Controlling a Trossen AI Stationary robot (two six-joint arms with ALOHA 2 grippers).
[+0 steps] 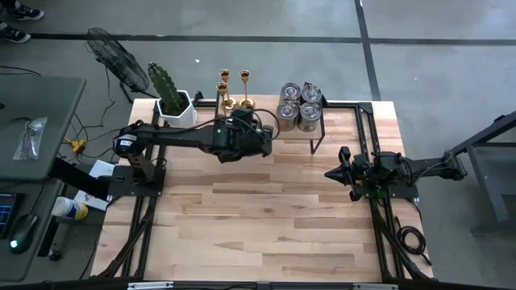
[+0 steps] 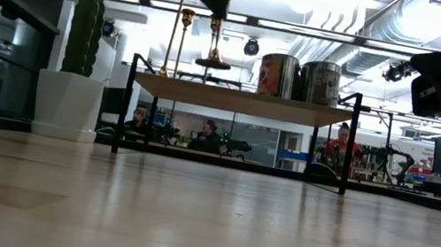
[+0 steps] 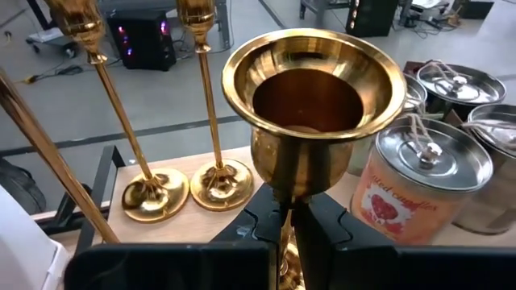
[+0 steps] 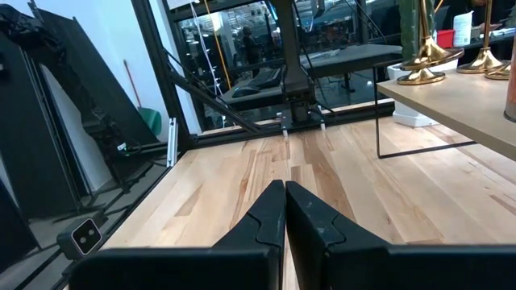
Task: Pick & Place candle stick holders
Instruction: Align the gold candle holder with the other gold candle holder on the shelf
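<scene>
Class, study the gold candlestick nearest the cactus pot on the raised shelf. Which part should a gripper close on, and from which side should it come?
Grip the slim stem of the gold candlestick, below its cup and above the flared base. The stem stands upright and is narrow enough for the fingers, while the base is wide and flat. Come in level from the table's open front, since another candlestick stands beside it, probably leaving little room sideways.

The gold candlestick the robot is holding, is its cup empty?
Empty. The gold candlestick in the left gripper shows only bare shiny metal inside, no candle.

Both arms are matte black with jointed segments, black cables and angular black-fingered claws.
</scene>
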